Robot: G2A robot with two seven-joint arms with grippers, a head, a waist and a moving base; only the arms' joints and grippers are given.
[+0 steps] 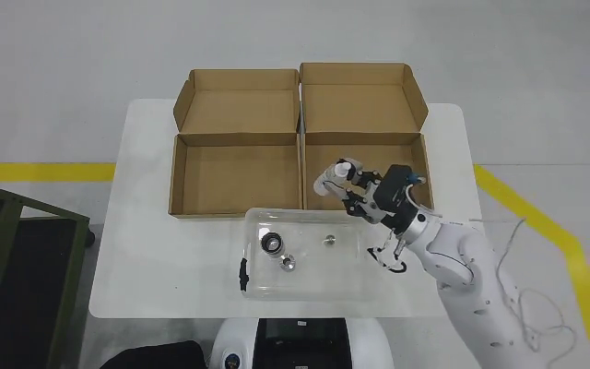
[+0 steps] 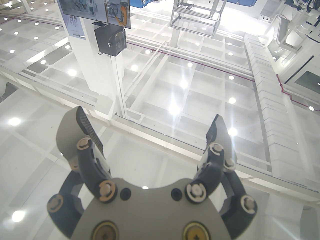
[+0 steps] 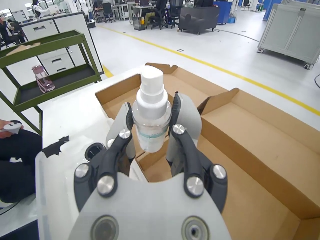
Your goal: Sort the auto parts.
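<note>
My right gripper (image 3: pixel 151 116) is shut on a small clear spray bottle (image 3: pixel 151 116) with a white cap. In the top view that gripper (image 1: pixel 346 184) holds the spray bottle (image 1: pixel 339 172) over the left part of the right cardboard box (image 1: pixel 364 148), just beyond the clear plastic tray (image 1: pixel 309 277). Three small parts lie in the tray: a dark ring (image 1: pixel 271 243), a round metal piece (image 1: pixel 289 264) and a small metal piece (image 1: pixel 329 241). My left gripper (image 2: pixel 150 132) is open with nothing between its fingers and points up at a ceiling.
A second open cardboard box (image 1: pixel 237 148) stands to the left of the first one. Black tape (image 1: pixel 243 274) sticks to the tray's left end. A green cart (image 3: pixel 47 71) with a pink bottle stands beside the white table (image 1: pixel 147 249).
</note>
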